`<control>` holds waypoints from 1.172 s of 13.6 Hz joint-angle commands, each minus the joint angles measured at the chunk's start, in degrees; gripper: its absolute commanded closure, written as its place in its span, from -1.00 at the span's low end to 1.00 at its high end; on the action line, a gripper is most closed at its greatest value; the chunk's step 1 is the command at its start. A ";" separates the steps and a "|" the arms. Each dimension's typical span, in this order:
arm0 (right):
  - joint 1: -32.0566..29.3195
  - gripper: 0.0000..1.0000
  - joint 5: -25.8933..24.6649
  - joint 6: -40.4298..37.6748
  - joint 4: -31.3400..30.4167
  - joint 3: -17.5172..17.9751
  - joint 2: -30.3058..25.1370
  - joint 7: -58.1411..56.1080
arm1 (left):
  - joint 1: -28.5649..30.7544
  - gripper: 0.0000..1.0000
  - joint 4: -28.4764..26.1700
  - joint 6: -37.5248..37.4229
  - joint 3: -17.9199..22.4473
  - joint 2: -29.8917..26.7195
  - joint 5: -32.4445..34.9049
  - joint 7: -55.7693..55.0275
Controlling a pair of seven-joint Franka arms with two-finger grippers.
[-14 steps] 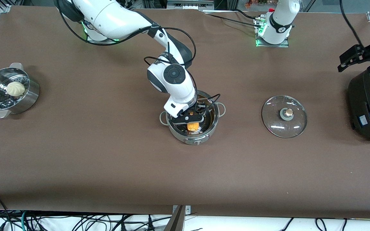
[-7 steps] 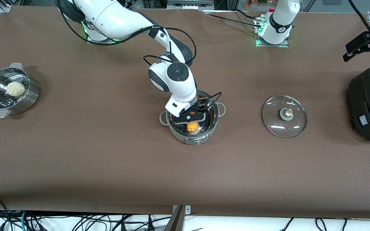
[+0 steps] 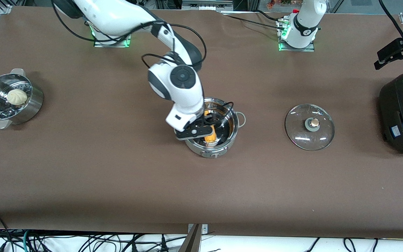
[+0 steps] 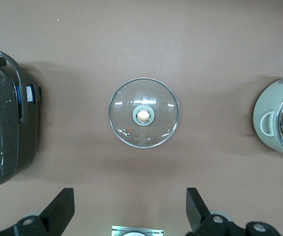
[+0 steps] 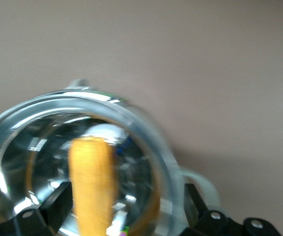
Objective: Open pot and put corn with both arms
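The round shiny steel pot [image 3: 219,130] with small grey loop side handles stands open near the middle of the brown table [image 3: 117,182], and the yellow-orange corn cob [image 3: 210,135] lies inside it on the bottom, free of any grip. The right arm's black two-finger gripper [image 3: 201,130] hangs over the pot's rim on the side toward the right arm's end of the table; in the right wrist view its fingers [image 5: 57,201] stand apart on either side of the cob [image 5: 92,184], with nothing between them but air. The round glass lid with a brass-coloured knob [image 3: 310,126] lies flat on the table beside the pot, toward the left arm's end, well apart from it. The left arm's black gripper [image 3: 399,52] waits in the air beside the large black rice cooker [image 3: 402,112], fingers [image 4: 60,209] spread wide and empty. At the right arm's end of the table sits a perforated steel steamer basket [image 3: 30,105] holding a white bun [image 3: 16,97].
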 commanded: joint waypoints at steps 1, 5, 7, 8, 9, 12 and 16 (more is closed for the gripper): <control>-5.01 -1.00 2.13 -7.78 -2.74 0.36 -7.75 -5.82 | -0.25 -1.00 2.23 -1.32 -0.03 1.01 -0.93 -0.47; -18.27 -1.00 10.83 -16.12 -4.33 -0.17 -15.06 -25.58 | -0.51 -1.00 2.14 -1.41 -0.12 0.92 -0.93 -0.47; -25.83 -1.00 12.86 -19.57 -4.33 -0.61 -15.60 -34.97 | -0.16 -1.00 2.14 -1.41 -0.03 0.92 -0.93 -0.39; -29.26 -1.00 15.05 -19.85 -4.59 -1.22 -17.60 -39.98 | -0.16 -1.00 2.14 -1.41 -0.03 0.92 -0.93 -0.39; -30.60 -1.00 15.85 -20.02 -5.55 -1.57 -18.67 -42.55 | -0.16 -1.00 2.14 -1.41 -0.03 0.92 -0.93 -0.39; -30.70 -1.00 16.12 -20.38 -11.77 -7.27 -25.15 -42.85 | -0.16 -1.00 1.97 -1.50 -0.03 0.92 -0.93 -0.39; -30.87 -1.00 16.21 -9.33 -31.70 -11.23 -37.19 -42.76 | -0.16 -1.00 2.06 -1.50 -0.12 0.92 -0.93 -0.39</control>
